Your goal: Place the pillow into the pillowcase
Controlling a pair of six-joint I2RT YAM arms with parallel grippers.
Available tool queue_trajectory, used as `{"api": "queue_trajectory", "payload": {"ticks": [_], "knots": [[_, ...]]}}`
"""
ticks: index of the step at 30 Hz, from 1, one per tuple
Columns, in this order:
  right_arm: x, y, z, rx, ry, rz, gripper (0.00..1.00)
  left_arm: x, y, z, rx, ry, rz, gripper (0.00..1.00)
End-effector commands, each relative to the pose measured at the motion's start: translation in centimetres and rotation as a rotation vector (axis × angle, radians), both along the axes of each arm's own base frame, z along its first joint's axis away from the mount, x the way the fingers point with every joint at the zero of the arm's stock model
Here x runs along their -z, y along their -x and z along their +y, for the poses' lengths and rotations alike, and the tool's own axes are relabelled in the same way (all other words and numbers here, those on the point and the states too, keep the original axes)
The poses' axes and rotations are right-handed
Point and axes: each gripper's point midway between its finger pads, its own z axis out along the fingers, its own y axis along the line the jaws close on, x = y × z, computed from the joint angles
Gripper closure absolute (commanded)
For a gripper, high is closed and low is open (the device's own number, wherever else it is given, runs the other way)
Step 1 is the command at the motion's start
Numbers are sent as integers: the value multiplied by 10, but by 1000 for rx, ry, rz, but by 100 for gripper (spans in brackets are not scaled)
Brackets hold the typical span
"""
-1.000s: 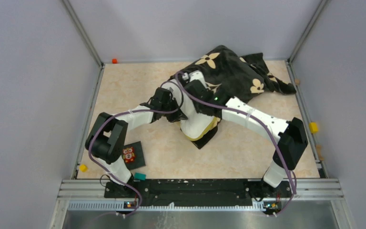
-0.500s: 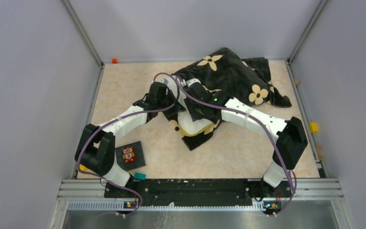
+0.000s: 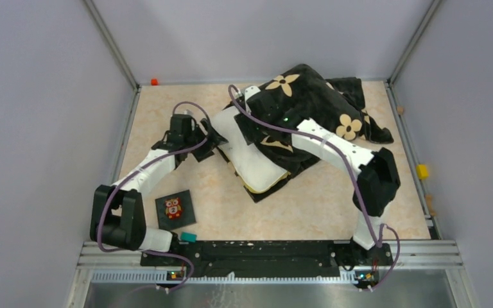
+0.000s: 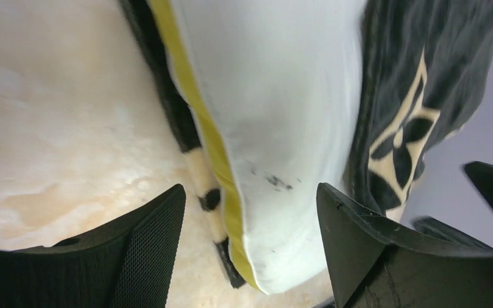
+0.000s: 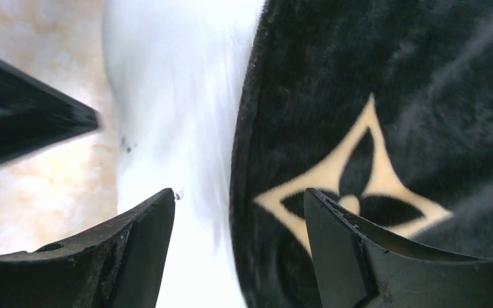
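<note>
- The pillow is laid on the table, its far part sheathed in the pillowcase, its near part left bare
- The left gripper is held wide open astride the bare corner, nothing gripped, likely for a fresh push
- The right gripper is spread wide over the pillowcase hem, nothing clasped
- The pillow is seen white, plump, yellow-banded, faintly smudged

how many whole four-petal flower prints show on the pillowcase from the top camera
2. One flower print sits at the pillowcase's far edge, the other on its right side. Folds and the arms may hide more.
</note>
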Motion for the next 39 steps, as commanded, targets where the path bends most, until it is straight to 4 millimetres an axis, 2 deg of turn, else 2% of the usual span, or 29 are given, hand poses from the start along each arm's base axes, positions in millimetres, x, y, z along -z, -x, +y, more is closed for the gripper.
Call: {"api": "queue_trajectory", "payload": {"ticks": [1,6,12,15,16,18,19,20,22,25,26,27,28,32,39], "knots": [[27,-26,28,-82,39,-22,27,-4,-2,38,-59,-31,-24,20],[59,-30,43,-117,54,39,24,4,-5,54,-76,-27,-7,20],[124,-36,28,-18,166,101,24,13,-3,51,-50,-1,9,20],[156,-35,21,26,225,150,39,15,-4,51,-48,3,11,20],[160,-37,21,42,236,157,50,15,-4,50,-47,3,11,20],[166,-39,17,81,256,170,86,15,-4,51,-48,4,11,20],[167,-40,16,92,262,173,100,15,-4,51,-48,4,9,20],[164,-41,15,102,264,175,100,15,-4,51,-49,3,11,20],[149,-44,15,121,242,171,100,15,-3,51,-50,0,10,20],[98,-51,17,146,121,164,100,19,-1,52,-49,-4,14,21],[75,-54,17,152,66,156,100,21,-1,51,-48,-1,23,22],[20,-55,13,154,-35,102,100,23,-1,50,-45,5,26,22],[29,-60,14,158,-41,133,100,25,0,50,-45,10,33,22],[-31,-64,4,166,-148,95,100,30,-3,45,-39,40,42,24],[-99,-57,3,143,-264,35,100,33,-16,29,-9,124,46,24]]}}
